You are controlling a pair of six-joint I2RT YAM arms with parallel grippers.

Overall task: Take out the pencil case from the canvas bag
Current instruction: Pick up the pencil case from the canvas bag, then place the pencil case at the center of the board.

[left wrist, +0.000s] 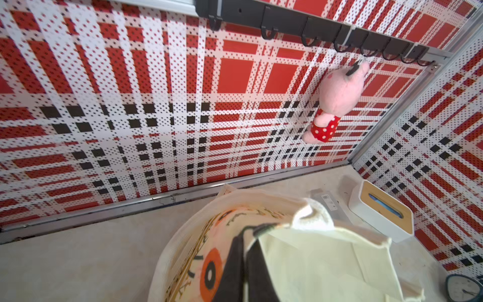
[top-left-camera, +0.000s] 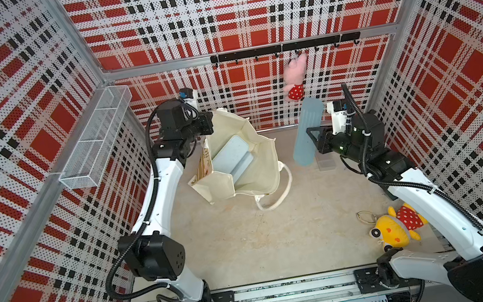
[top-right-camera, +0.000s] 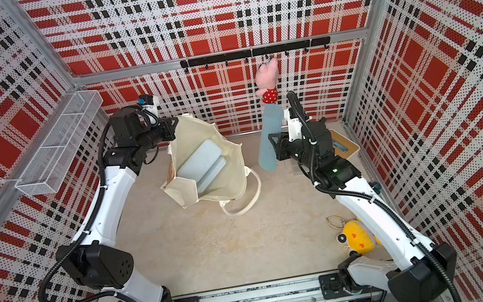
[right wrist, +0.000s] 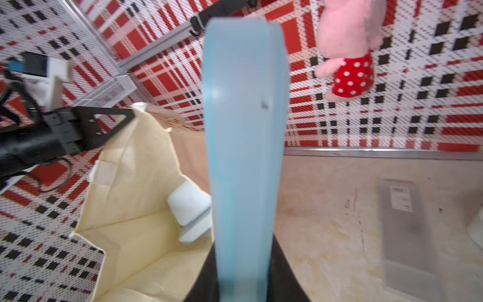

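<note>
Locate the canvas bag at centre; a folded wall hides part of its contents. Right of it, the right gripper clamps the pencil case, raised outside. Farther back, the left gripper pinches its rim.

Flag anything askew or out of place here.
The yellow plush toy lies on the tabletop beside the right arm, while the pink plush toy hangs from the black hook rail. Nothing looks spilled or damaged.

Perforated red plaid walls, bearing a black hook rail and a wire basket, enclose a beige floor.
</note>
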